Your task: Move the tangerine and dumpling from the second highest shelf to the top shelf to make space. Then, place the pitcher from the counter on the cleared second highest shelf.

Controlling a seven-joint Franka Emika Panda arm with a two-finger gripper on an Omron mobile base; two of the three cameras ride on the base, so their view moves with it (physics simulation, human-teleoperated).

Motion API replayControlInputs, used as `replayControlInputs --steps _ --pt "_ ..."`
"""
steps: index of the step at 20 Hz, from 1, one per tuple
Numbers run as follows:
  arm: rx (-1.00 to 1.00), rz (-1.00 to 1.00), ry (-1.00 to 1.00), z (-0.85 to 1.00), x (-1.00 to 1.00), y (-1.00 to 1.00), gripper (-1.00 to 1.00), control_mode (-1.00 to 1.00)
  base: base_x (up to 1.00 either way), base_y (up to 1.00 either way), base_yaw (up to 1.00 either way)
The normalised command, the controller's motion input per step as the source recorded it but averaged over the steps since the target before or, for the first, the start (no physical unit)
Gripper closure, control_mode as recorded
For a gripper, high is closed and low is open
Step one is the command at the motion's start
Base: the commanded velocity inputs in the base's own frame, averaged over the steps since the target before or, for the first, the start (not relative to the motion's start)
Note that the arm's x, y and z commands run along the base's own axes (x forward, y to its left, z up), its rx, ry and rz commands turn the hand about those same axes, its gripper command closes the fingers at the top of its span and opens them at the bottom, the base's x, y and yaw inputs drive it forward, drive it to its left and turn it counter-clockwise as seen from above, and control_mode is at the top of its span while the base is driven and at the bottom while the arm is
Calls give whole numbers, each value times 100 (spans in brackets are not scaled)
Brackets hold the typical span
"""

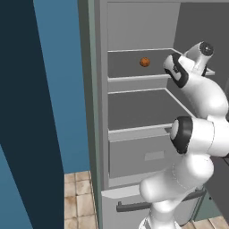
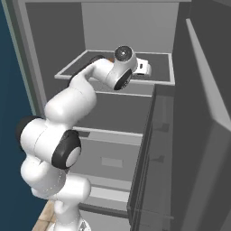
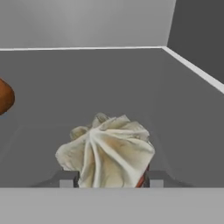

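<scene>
A: Fridge interior, door open. What do the shelves look like?

B: Flat dark grey, thin white rims, pale grey walls behind. The top shelf (image 1: 129, 67) carries the tangerine (image 1: 144, 62), sitting toward the middle of it, nearer the front rim than the back wall. The second highest shelf (image 1: 138, 109) lies one level lower, its surface bare where it shows. Below that, a grey drawer front (image 1: 143, 156).

A: And the arm?

B: It reaches up into the top level from the right side. In the right base view the wrist sits over the top shelf (image 2: 167, 67), close to its front rim.

A: The gripper?

B: The gripper (image 3: 111, 179) is partly closed around the dumpling (image 3: 107, 153). The hand view shows the pale pleated lump pressed between the two fingertips (image 3: 65, 179), one at each flank. Whether its underside touches the shelf cannot be told.

A: Where is that over the shelf?

B: Ahead of it the grey floor runs to the back wall, with the right rear corner and the white side rim up at the right. The tangerine (image 3: 5, 96) shows at the left edge of the hand view, apart from the dumpling and farther back.

A: The room?

B: Blue wall (image 1: 58, 89) left of the fridge, a dark panel nearer the camera, tan floor tiles (image 1: 80, 197) at the bottom.
</scene>
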Motion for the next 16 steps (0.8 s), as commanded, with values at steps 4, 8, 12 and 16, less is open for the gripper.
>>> replayControlInputs --steps 4,8,12,16 --pt "0 0 0 -23 74 0 -100 -100 0 0 0" --pt "0 0 0 -24 67 0 -100 -100 0 0 0" --pt "0 1 0 -26 33 3 -100 -100 0 0 0" --pt "0 2 -5 -16 4 17 -100 -100 0 0 0"
